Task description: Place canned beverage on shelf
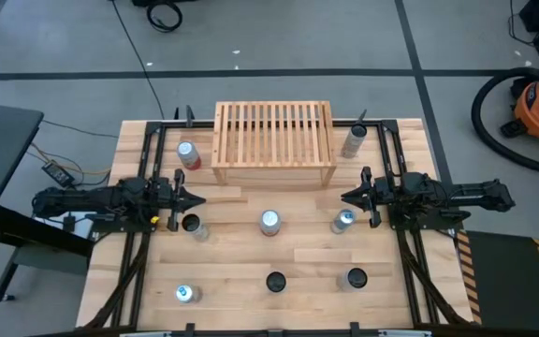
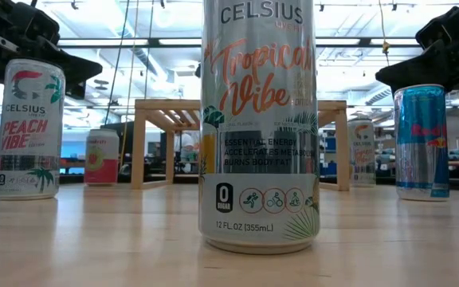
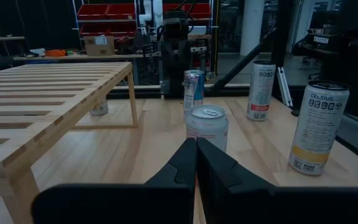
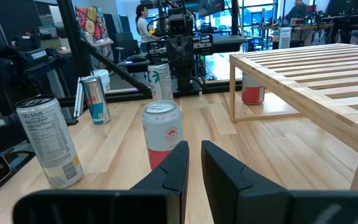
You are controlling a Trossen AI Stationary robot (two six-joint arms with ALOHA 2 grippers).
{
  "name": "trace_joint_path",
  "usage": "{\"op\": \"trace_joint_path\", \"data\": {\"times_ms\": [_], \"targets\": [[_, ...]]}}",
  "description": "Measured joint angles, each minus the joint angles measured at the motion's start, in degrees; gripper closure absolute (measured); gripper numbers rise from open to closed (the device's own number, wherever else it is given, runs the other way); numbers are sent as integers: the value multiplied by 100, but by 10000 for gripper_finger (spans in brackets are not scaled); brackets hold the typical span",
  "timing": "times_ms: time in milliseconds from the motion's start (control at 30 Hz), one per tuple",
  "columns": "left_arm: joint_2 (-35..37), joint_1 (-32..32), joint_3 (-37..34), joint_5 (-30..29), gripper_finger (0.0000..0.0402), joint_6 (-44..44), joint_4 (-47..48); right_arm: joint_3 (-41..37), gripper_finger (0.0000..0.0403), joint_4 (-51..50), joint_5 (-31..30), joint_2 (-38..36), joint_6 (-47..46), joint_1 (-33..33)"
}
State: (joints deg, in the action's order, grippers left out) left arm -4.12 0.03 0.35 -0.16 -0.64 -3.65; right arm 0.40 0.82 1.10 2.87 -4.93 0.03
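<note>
Eight cans stand on the worktop, near to far. Left claw, fingers together, and right claw, fingers slightly apart and holding nothing, hover mid-table. Farther back sits the shelf, bare.

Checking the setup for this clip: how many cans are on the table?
8 cans: one at each end of the shelf, three in the middle row, three in the front row. None seems hidden.
</note>
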Motion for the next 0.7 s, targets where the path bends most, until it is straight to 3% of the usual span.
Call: {"op": "trace_joint_path", "data": {"times_ms": [433,700], "targets": [[1,-2,1,0,384,0,-1,0,349,66,2,2,189,0],[1,-1,1,2,384,0,-1,0,349,618,0,0,92,0]]}}
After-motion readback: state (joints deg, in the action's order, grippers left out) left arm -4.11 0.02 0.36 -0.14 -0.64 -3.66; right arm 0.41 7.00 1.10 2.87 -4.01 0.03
